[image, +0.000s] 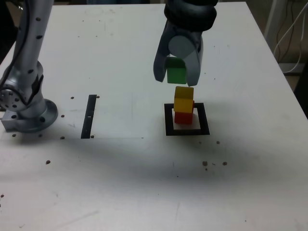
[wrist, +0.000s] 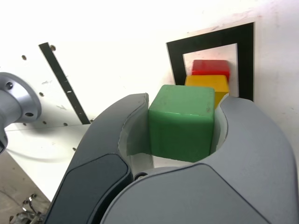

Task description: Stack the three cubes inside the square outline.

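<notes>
Exterior view first: the gripper (image: 177,77) hangs over the table (image: 144,183) with its jaws clamped on the green cube (image: 176,73), carried clear of everything below. Directly at six o'clock from it stands the yellow cube (image: 184,98), sitting on the red cube (image: 183,117), and that pair rests inside the square outline (image: 187,131). There is a thin gap between the green block's underside and the yellow top; they look apart, not touching. The green cube sits a shade toward nine o'clock of the stack's centre. Off at nine o'clock from the square, well apart, lies the black strip (image: 89,116), and further that way the arm's base (image: 29,110).

Wrist view now: the green cube (wrist: 183,122) fills the space between the two grey jaws of the gripper (wrist: 182,126), pinched on opposite faces. Past it, toward one o'clock, the yellow cube (wrist: 208,83) peeks out with the red cube (wrist: 211,66) beyond, both within the square outline (wrist: 177,60). The black strip (wrist: 63,81) runs out at ten o'clock.

So two blocks are up and this looks like the last placement. The next move, I'd say, calls for nudging the green cube squarely over the yellow one, easing it down until the faces meet, then parting the jaws gently so the tower isn't knocked.
</notes>
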